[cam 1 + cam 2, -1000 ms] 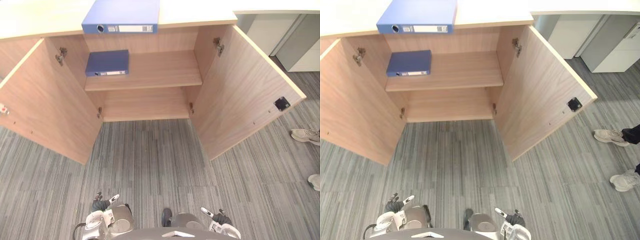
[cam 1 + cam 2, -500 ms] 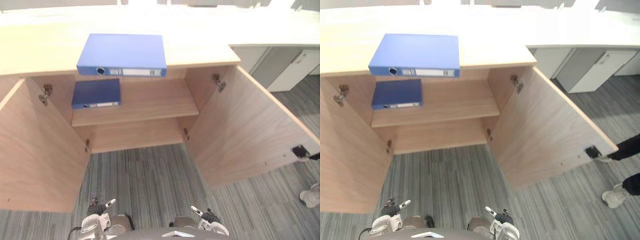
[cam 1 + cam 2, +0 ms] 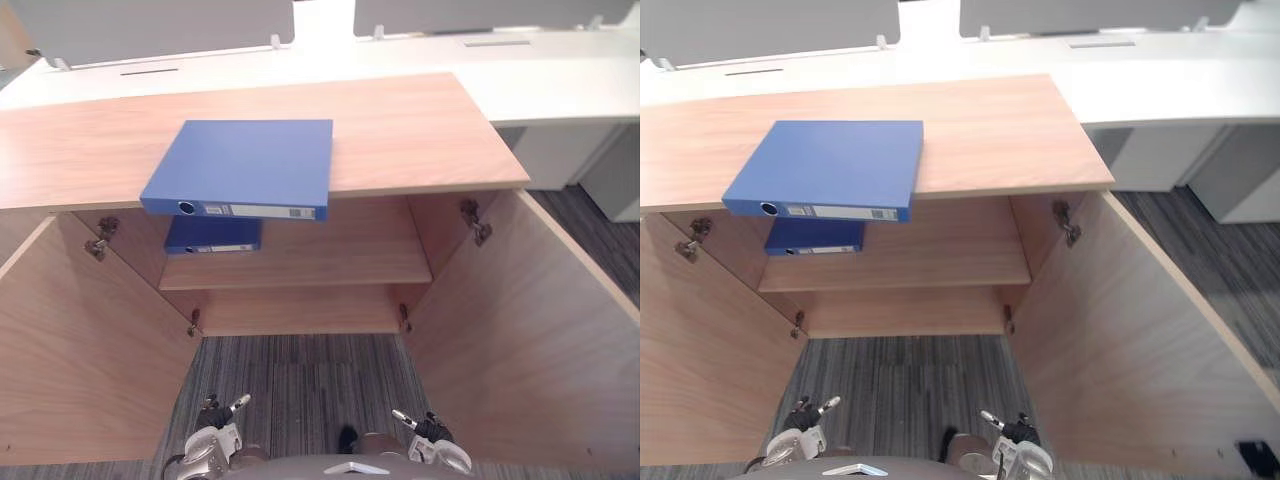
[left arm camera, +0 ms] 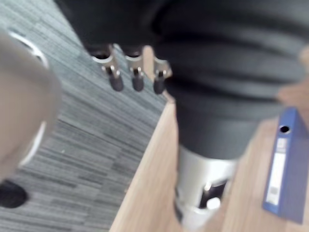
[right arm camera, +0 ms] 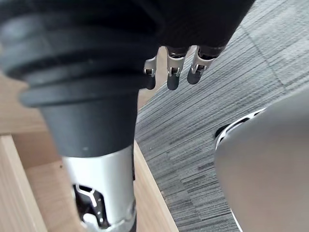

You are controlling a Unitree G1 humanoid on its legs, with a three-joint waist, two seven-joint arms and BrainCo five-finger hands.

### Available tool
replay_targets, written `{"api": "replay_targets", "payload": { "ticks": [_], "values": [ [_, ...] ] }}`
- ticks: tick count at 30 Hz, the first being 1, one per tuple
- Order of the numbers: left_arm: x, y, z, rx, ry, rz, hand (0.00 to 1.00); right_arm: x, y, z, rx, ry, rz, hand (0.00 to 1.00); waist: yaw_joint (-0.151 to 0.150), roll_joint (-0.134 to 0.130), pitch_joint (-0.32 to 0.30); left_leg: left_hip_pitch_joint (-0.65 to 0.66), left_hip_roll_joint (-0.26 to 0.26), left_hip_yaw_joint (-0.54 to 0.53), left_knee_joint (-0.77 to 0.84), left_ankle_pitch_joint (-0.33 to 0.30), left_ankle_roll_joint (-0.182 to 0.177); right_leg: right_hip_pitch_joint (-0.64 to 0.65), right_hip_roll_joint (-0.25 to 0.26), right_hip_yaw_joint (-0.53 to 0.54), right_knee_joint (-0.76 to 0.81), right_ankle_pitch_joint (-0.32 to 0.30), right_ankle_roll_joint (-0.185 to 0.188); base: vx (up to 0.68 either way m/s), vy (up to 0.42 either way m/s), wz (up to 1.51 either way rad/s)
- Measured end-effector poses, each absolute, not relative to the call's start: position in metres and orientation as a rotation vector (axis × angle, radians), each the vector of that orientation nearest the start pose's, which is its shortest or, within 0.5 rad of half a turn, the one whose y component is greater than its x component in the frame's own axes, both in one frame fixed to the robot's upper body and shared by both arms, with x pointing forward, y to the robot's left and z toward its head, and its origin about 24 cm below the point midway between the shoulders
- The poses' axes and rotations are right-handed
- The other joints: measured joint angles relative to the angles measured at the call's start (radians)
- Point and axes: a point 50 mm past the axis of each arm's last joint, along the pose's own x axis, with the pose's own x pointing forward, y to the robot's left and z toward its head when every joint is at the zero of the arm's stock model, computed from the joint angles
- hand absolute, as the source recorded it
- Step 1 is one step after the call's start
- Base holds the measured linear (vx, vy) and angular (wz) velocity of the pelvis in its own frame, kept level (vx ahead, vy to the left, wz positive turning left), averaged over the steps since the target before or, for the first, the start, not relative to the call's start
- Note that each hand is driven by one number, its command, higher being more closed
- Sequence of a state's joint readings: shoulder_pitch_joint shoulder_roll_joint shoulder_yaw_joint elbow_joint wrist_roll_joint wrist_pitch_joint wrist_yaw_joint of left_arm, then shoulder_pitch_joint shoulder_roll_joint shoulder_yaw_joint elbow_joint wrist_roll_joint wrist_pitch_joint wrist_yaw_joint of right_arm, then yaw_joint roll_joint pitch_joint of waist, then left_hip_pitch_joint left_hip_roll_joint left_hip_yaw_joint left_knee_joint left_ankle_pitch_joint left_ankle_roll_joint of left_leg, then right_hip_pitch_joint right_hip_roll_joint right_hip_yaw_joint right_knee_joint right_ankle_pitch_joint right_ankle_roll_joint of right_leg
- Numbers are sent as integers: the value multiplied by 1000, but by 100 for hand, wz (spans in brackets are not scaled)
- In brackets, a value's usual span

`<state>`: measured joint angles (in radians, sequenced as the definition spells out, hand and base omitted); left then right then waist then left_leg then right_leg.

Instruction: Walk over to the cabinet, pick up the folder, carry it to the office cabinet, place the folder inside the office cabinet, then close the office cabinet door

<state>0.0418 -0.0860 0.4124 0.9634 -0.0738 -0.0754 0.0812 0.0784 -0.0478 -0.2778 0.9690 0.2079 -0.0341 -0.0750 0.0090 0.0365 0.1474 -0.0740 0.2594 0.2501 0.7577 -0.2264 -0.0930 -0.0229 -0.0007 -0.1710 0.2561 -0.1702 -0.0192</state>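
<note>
A blue folder lies flat on the wooden top of the cabinet, its spine overhanging the front edge. A second blue folder lies on the shelf inside, at the left, under the first. Both cabinet doors stand wide open. My left hand and right hand hang low at my sides over the carpet, short of the cabinet and well below the folders. Both are open and empty, with fingers relaxed in the left wrist view and fingers likewise in the right wrist view.
The open left door and right door flank the striped grey carpet in front of me. White desks with grey screens run behind the cabinet, and white drawer units stand at the right.
The camera has moved closer and looks higher, so more of the cabinet top and the desks behind show. Both hands stay low and empty. The folders have not moved.
</note>
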Motion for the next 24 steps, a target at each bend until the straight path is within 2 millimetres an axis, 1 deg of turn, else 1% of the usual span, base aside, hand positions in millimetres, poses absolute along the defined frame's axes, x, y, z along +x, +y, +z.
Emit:
{"api": "replay_targets", "payload": {
  "ticks": [2, 3, 4, 5, 6, 7, 8, 10, 11, 12, 13, 14, 16, 19, 21, 24],
  "values": [
    [117, 182, -152, -287, 933, 489, 0, 105, -213, -153, 240, 983, -489, 0, 9, -1, 0, -30, 16, 31, -2, -10, 16, 26, 0, 1, -11, 0, -2, 152, 18, -17],
    [117, 183, -152, -286, 933, 490, 0, 105, -213, -153, 241, 987, -489, 0, 10, -1, 0, -41, 16, 44, -42, -17, 18, 39, -2, 7, -18, -1, 1, 274, 119, -29],
    [118, 184, -151, -284, 930, 489, 0, 104, -212, -153, 244, 994, -488, 0, 16, -7, 0, -46, 2, 54, -156, -17, 21, 58, -12, 24, -25, -2, 9, 206, 110, -29],
    [118, 184, -151, -283, 929, 489, 0, 104, -212, -153, 245, 996, -488, 0, 18, -9, 0, -46, -8, 52, -215, -13, 23, 62, -18, 29, -24, -3, 13, 263, 201, -32],
    [119, 184, -151, -282, 928, 488, 0, 103, -211, -154, 252, 998, -493, 0, 18, -14, -3, -41, -28, 48, -331, 17, 25, 67, -32, 44, -20, -10, 32, 226, 226, -29],
    [119, 181, -152, -289, 931, 484, 0, 102, -213, -154, 255, 996, -504, 0, 18, -5, -7, -24, -41, 45, -448, 132, 31, 68, -34, 58, -17, -19, 55, 259, 270, -29],
    [121, 185, -151, -281, 926, 487, 0, 102, -208, -155, 270, 1002, -500, 0, 22, -21, -6, -5, -67, 52, -451, 133, 42, 76, -49, 81, -20, -21, 72, 161, 176, -22],
    [119, 191, -151, -264, 926, 494, 0, 100, -202, -156, 287, 1006, -498, 0, 16, -49, -15, 14, -102, 56, -484, 135, 47, 83, -78, 90, -46, -14, 78, 143, 155, -9],
    [120, 195, -150, -249, 924, 491, 0, 98, -196, -157, 309, 1014, -504, 0, 15, -70, -16, 28, -124, 60, -502, 135, 47, 100, -96, 103, -73, -11, 84, 158, 192, 0],
    [120, 197, -150, -240, 923, 488, 0, 97, -193, -158, 323, 1018, -505, 0, 15, -83, -19, 40, -139, 64, -508, 135, 48, 117, -108, 104, -89, -6, 88, 117, 138, 4],
    [120, 197, -150, -234, 925, 483, 0, 97, -192, -158, 325, 1020, -506, 0, 16, -85, -21, 52, -145, 66, -518, 135, 48, 128, -113, 104, -98, -5, 88, 70, 95, -2],
    [119, 196, -150, -223, 929, 471, 0, 96, -193, -158, 323, 1019, -506, 0, 16, -84, -21, 73, -153, 72, -537, 136, 49, 140, -119, 106, -104, -5, 89, 40, 56, -8],
    [118, 194, -151, -205, 938, 448, 0, 96, -194, -158, 323, 1018, -510, 0, 15, -76, -23, 100, -163, 75, -581, 148, 67, 150, -120, 107, -111, -4, 91, -1, 22, -6],
    [119, 189, -151, -176, 943, 401, 0, 93, -198, -159, 324, 1027, -529, 0, 13, -65, -30, 133, -175, 64, -669, 199, 66, 147, -115, 104, -117, 1, 99, -76, -34, 6],
    [120, 181, -152, -160, 952, 359, 0, 92, -206, -159, 301, 1033, -538, 0, 5, -44, -30, 163, -184, 43, -760, 255, 63, 145, -108, 94, -122, 4, 99, -86, -48, 18],
    [115, 179, -153, -137, 964, 337, 0, 91, -211, -159, 288, 1035, -545, 0, -3, -28, -39, 180, -188, 13, -821, 291, 63, 146, -97, 73, -125, 6, 97, -61, -42, 21]
  ]
}}
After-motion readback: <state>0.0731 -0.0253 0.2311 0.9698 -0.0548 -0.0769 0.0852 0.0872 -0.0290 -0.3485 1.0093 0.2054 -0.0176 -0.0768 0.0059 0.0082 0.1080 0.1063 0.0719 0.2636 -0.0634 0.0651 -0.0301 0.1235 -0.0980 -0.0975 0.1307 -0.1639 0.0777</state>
